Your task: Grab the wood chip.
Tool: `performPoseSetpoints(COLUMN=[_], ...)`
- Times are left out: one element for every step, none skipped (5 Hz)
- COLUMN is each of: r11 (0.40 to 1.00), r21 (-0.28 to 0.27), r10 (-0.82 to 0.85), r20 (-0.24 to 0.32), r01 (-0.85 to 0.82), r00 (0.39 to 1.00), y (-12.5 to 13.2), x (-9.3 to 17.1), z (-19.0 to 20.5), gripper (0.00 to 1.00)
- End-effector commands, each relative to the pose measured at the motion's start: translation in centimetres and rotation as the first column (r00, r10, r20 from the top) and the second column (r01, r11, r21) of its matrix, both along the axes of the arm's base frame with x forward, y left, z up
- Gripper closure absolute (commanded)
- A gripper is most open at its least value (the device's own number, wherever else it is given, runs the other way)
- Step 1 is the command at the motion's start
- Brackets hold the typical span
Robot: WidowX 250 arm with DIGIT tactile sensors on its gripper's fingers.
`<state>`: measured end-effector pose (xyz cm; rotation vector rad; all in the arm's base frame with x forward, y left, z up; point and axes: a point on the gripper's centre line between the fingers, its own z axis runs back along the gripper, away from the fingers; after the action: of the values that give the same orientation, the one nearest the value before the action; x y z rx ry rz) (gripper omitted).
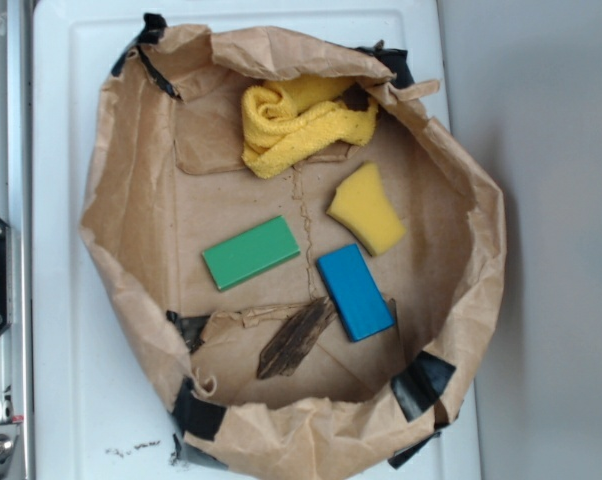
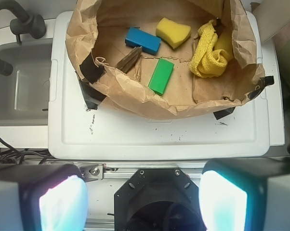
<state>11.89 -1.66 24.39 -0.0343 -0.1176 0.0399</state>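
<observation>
While the tool (image 2: 142, 202) hangs spread beyond the white counter's (image 2: 159, 134) edge, the wood chip (image 1: 295, 338) lies untouched in the paper bag (image 1: 131, 290).

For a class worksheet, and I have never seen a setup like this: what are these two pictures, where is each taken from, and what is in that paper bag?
Both pictures show one scene. The exterior view looks straight down from a fixed camera. The wrist view comes from a camera on the robot arm itself; the two pale blurred shapes at its bottom are the fingers of the gripper, standing apart and holding nothing. On a white table sits a brown paper bag with its rim folded down. Inside lie a dark wood chip, a blue block, a green block, a yellow sponge and a yellow cloth. A sink shows at the left of the wrist view.
</observation>
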Motion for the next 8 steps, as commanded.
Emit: performPoseSetpoints(r11=[1.0,0.993,0.955,0.955,0.955,0.955,0.955,0.932], r21=[0.0,-0.03,-0.05,-0.05,-0.05,-0.05,-0.05,-0.03], r10=[0.0,0.114,0.295,0.295,0.295,0.295,0.295,0.363], r20=[0.0,-0.029,0.039,0.039,0.039,0.039,0.039,0.028], r01=[0.0,-0.115,-0.293,-0.293,-0.293,-0.293,-0.293,-0.362], r00=[1.0,0.993,0.955,0.955,0.955,0.955,0.955,0.931], y=[0.0,-1.0,-0.4,-0.4,-0.4,-0.4,-0.4,-1.3], x=[0.0,1.0,0.6,0.6,0.6,0.6,0.6,3.9], z=[0.0,-0.6,-1.5,-1.5,-1.5,-1.5,-1.5,-3.5], gripper=[0.0,0.0,0.0,0.0,0.0,0.0,0.0,0.0])
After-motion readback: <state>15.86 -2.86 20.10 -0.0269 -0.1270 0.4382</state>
